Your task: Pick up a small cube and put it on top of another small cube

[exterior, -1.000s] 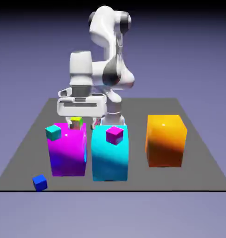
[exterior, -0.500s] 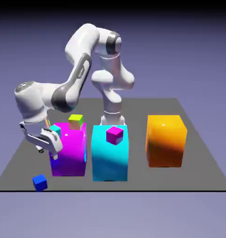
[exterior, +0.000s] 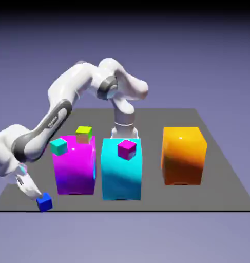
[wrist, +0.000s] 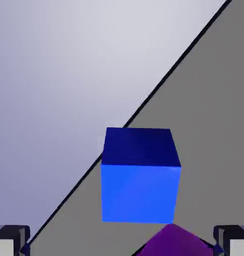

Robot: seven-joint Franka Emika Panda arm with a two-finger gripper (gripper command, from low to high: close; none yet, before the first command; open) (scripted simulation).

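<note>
- Small deep-blue cube on the table, near its front edge at the exterior view's left; about 7 o'clock from the big magenta block, apart from it.
- Fingers spread wide, nothing held; low, just beside the blue cube at roughly its 10 o'clock. Contact: cannot tell.
- Hand view: blue cube centred between the two grey fingertips, clear gap on both sides; table edge running diagonally behind it, a purple corner at 6 o'clock.
- White arm stretched low from base toward the table's near-left corner.
- Small teal cube at the magenta block's top-left corner; small lime cube at its top rear.
- Small magenta cube on the big cyan block.
- Big orange block at 3 o'clock of the cyan one, apart.
</note>
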